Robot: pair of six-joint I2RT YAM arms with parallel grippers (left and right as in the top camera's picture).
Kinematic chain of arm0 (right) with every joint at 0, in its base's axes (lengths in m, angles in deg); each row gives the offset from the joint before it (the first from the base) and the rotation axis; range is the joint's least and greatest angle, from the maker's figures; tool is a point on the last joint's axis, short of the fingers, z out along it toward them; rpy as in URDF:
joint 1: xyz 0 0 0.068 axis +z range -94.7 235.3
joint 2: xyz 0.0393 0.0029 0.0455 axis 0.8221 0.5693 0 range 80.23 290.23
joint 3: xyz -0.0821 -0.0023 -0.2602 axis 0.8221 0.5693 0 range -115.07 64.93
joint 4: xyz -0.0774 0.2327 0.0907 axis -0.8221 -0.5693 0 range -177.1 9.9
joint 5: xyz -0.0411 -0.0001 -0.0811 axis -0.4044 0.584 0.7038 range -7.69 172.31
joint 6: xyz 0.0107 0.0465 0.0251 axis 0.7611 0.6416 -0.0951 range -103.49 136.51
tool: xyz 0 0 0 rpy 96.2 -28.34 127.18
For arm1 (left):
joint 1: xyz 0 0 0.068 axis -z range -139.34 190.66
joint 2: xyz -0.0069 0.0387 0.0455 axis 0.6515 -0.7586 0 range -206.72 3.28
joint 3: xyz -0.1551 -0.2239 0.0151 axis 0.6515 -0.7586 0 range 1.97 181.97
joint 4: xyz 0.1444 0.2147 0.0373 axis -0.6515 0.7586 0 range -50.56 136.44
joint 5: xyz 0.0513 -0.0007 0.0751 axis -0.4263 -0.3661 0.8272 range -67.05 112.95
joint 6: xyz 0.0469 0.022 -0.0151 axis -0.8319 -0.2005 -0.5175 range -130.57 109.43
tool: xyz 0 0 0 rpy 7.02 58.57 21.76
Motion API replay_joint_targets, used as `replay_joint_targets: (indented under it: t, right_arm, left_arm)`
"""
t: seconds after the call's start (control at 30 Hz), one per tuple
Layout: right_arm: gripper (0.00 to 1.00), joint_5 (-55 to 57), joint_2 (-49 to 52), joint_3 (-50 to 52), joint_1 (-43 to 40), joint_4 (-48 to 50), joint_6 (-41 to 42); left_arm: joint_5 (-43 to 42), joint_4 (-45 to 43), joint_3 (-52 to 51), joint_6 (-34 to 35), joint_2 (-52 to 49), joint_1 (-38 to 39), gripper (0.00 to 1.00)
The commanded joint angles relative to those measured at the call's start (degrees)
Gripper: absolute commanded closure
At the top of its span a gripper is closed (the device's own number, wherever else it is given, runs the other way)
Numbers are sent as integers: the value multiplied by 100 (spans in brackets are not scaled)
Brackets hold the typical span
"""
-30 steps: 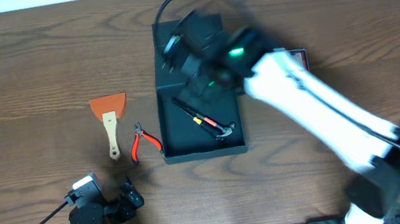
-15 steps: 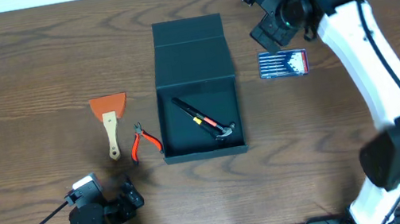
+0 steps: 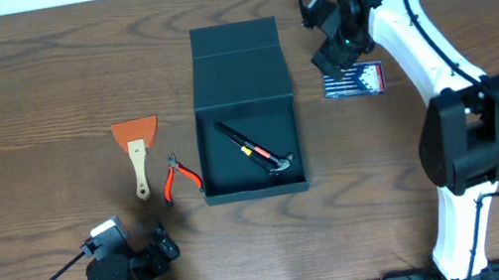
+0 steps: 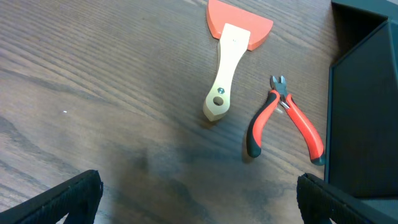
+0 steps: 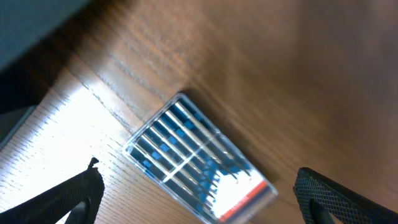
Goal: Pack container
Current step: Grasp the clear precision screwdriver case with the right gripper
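Your left gripper (image 4: pixel 199 200), fingers spread wide and empty, hangs low at the table's near side, with an orange-bladed scraper with a pale wooden handle (image 3: pixel 138 150) and small red-handled cutting pliers (image 3: pixel 178 176) beyond it. Mid-table sits the matte black square box (image 3: pixel 237 61), its flap lid folded back and a slim black-handled hammer (image 3: pixel 257 154) inside. It looks stiff, light and grippy, so pinch a side wall's rim or the flap's free edge. Your right gripper (image 5: pixel 202 199), jaws apart, hovers over a glossy flat blue packet with a red end (image 5: pixel 199 158).
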Motion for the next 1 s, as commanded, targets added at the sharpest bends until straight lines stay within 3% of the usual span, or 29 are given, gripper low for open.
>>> replay_joint_targets:
  t: [0.0,0.43,0.97]
  right_arm:
    - [1,-417,219,28,-175,-55,-11]
    - [1,-1460,555,28,-798,-109,-9]
    - [1,-1602,1086,28,-868,-140,61]
  left_arm:
    - [66,13,-22,-76,35,24,2]
    - [66,13,-22,-76,35,24,2]
    - [66,13,-22,-76,35,24,1]
